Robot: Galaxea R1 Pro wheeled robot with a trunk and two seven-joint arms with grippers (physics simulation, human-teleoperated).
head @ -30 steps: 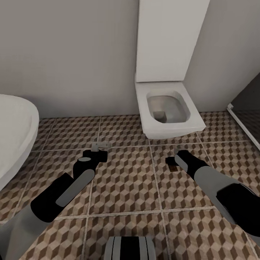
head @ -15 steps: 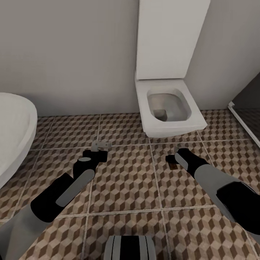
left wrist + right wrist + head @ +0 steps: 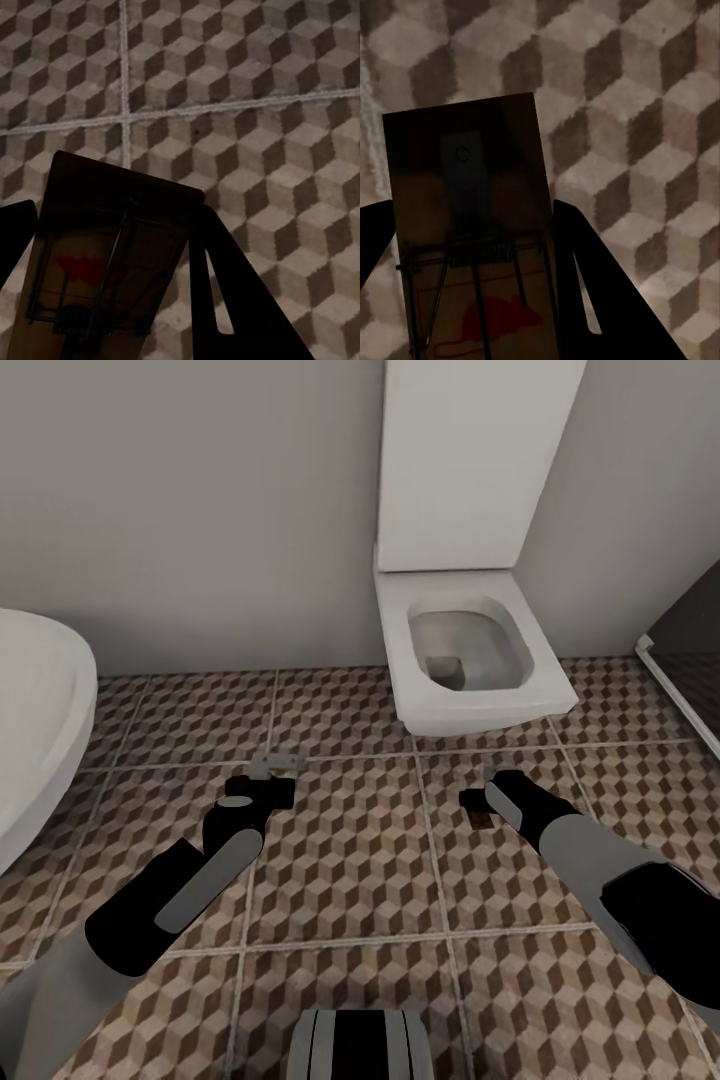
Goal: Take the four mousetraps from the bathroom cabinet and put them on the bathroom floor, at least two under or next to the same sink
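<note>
The bathroom floor [image 3: 350, 880] fills the lower frame, with the toilet [image 3: 470, 660] at upper right and the sink [image 3: 35, 710] at the left edge. The left claw [image 3: 262, 792] grips one mousetrap [image 3: 105, 262]; the right claw [image 3: 478, 800] grips another [image 3: 472, 247]. No third mousetrap is seen on the tiles just beyond the left claw. Neither held trap is set down yet.

A home bathroom: a white toilet [image 3: 470, 650] with its lid raised stands against a plain grey wall [image 3: 200, 510], the rim of a white sink [image 3: 40, 710] curves nearby, and cube-patterned tiles cover the floor [image 3: 350, 860].
</note>
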